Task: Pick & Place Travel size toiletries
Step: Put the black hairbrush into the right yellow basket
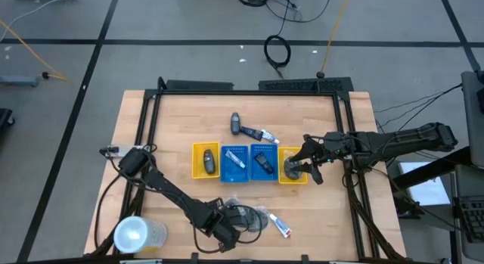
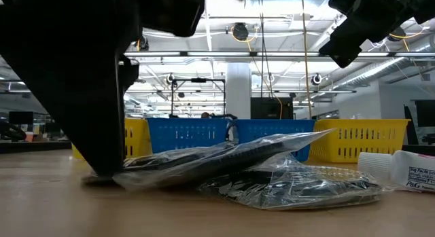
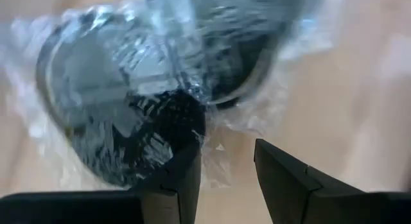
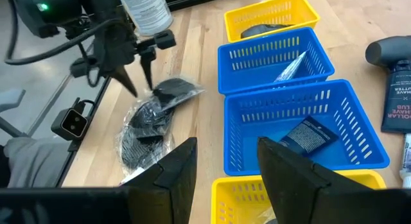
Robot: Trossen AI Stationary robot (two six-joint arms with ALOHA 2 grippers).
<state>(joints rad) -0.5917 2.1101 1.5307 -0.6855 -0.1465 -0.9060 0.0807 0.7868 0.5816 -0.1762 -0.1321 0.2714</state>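
Right wrist view: dark tube point(image 4: 399, 95) label partly legible; left end effector point(image 3: 225, 179) open at bagged puffs point(image 3: 128, 102); right end effector point(image 4: 225, 169) open.

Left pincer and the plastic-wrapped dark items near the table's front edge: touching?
Touching. In the left wrist view, one finger of the left pincer presses against the plastic-wrapped dark items; the other finger stands clear on bare wood.

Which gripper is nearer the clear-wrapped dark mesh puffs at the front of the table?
Left. The left gripper is right over the wrapped mesh puffs, its fingers at the wrap's edge. The right gripper is far off, above the yellow tray at the row's right end.
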